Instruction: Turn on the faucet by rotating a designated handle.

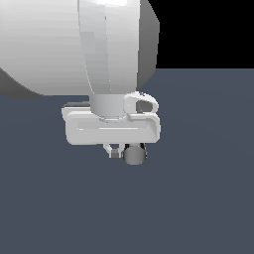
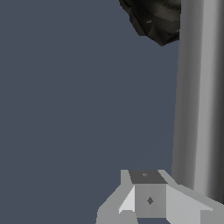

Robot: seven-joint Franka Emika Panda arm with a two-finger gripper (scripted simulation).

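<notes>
Gripper [image 1: 118, 153] of the white arm [image 1: 74, 44] hovers low over the grey floor [image 1: 198, 198], its spread impossible to tell; the handle [image 2: 199, 96] runs just beside one finger [image 2: 148, 194], near the faucet [image 2: 155, 19] base

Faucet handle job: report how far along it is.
Done: the arm has reached the faucet; in the wrist view the handle runs right beside one of the fingers. In hand: lining up on the bar; no grip is visible. Left: rotating the handle. Whether it has turned at all cannot be told.
</notes>
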